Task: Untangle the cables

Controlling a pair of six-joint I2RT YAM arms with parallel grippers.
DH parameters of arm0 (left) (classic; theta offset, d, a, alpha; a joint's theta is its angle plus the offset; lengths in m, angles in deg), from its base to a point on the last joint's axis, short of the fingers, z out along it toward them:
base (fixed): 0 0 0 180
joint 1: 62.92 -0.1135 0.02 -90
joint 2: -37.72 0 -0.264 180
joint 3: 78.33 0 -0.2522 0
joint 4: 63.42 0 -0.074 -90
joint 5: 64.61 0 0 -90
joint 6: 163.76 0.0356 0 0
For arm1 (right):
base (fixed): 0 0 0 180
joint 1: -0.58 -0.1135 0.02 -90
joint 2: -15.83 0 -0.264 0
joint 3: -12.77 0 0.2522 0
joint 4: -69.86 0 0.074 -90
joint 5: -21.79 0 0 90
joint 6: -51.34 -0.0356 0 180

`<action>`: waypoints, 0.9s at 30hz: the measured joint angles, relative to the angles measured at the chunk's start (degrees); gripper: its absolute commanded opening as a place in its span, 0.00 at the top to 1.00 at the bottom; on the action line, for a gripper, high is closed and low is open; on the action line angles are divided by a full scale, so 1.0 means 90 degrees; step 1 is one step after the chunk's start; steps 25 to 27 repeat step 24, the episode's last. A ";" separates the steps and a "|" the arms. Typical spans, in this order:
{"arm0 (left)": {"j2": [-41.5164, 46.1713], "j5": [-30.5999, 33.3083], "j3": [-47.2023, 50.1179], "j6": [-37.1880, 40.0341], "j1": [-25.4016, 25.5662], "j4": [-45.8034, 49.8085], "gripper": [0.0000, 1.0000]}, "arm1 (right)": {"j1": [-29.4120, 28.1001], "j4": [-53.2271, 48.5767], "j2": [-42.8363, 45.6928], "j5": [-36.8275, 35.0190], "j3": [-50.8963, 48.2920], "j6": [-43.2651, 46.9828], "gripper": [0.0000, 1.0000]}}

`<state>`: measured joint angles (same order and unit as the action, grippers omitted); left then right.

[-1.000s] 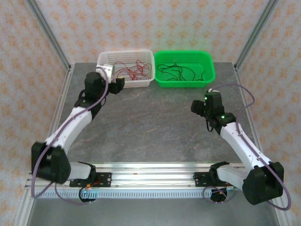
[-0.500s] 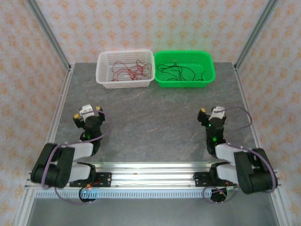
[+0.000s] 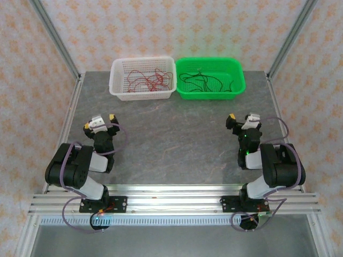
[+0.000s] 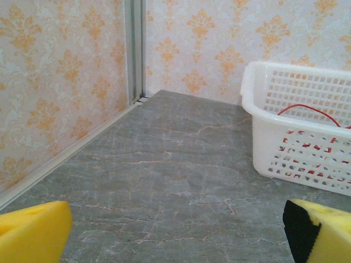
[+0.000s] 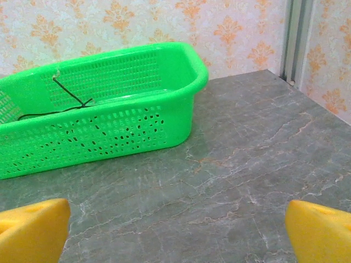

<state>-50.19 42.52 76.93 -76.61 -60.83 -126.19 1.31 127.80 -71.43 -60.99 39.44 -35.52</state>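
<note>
the grey counter (image 3: 177, 139) carries two mesh baskets side by side at its far edge, a white basket (image 3: 143, 79) holding the red wires (image 3: 147, 80) in a loose heap and a green basket (image 3: 210, 78) holding the black wires (image 3: 203, 81). the left tool (image 3: 99, 123) and right tool (image 3: 242, 119) sit near their bases, well apart from both baskets, each with its yellow pads spread wide and nothing between them. the likely trouble is the thinness of the wires: a wide tool could close on several strands at once and tighten a knot, a strand could snag in the mesh holes, and a hard pull would probably drag or tip a light basket.
</note>
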 measured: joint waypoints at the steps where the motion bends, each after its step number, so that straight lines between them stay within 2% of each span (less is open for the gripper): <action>1: 0.0000 -0.0027 0.0000 -0.0017 -0.0002 0.0007 0.00 | -0.0027 -0.0046 0.0000 0.0010 0.0000 -0.0010 0.00; 21: 0.0000 -0.0284 -0.0002 -0.0015 0.0000 -0.0002 0.00 | -0.0049 -0.0206 0.0000 -0.0005 0.0000 -0.0027 0.00; 24: 0.0000 -0.0338 -0.0002 -0.0015 0.0000 -0.0002 0.00 | -0.0090 -0.0935 0.0559 -0.0022 0.0029 -0.0027 0.00; 27: 0.0000 -0.0338 -0.0002 -0.0015 0.0000 -0.0002 0.00 | -0.0090 -0.0935 0.0559 -0.0022 0.0029 -0.0027 0.00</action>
